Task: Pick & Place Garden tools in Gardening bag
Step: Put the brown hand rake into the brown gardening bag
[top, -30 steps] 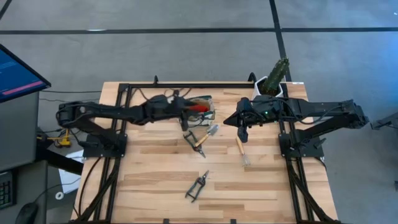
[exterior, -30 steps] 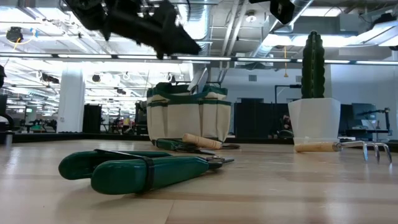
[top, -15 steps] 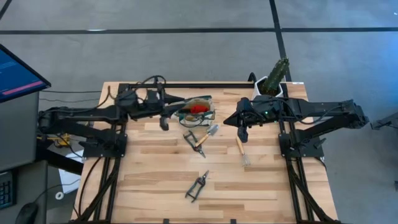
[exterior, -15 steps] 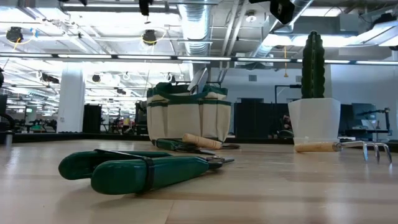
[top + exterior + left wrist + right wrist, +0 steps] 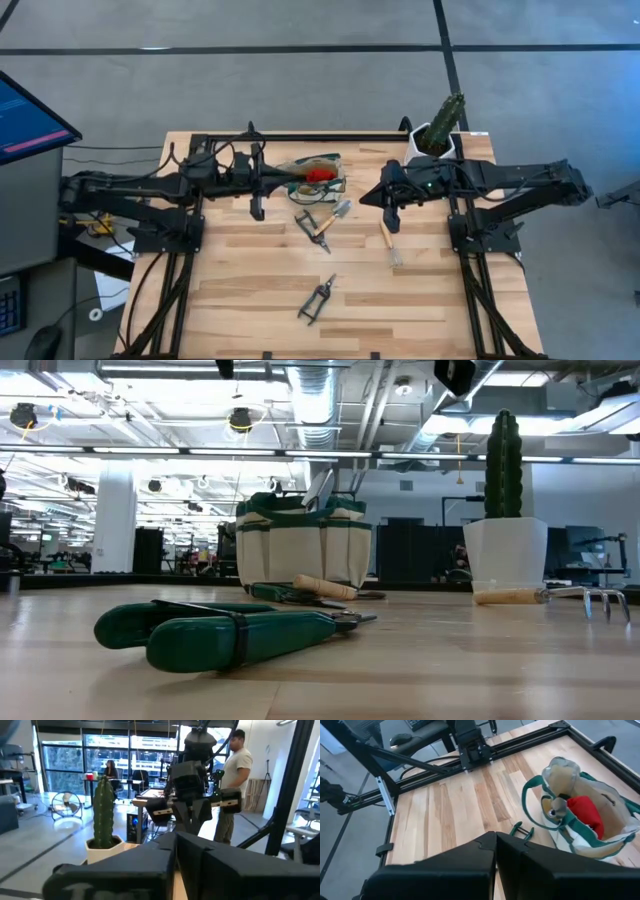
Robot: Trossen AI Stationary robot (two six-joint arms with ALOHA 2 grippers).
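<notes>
The right wrist view looks down into the gardening bag [image 5: 585, 815]: a floppy cream fabric tote edged in green, its mouth gaping, with the red-headed tool [image 5: 585, 814] lying inside. The high view places that bag at the far middle of the pale, striped plank table [image 5: 250, 290], with the left gripper [image 5: 256, 208] just to its left, fingers pressed together and holding nothing. The right gripper [image 5: 391, 214] hangs to the bag's right, likewise closed and empty.

The low view alone shows the bag's side pockets and upright stance, plus the glossy green handles of the pruning shears [image 5: 215, 632] lying nearest the camera. Beside the bag lies the round wooden handle of the trowel [image 5: 325, 587]; at the right, a thin wooden-handled tool [image 5: 545, 596] with bent metal prongs rests before a white pot [image 5: 504, 553] holding a ribbed cactus.

The left wrist view adds a person [image 5: 235, 780] standing beyond the table.
</notes>
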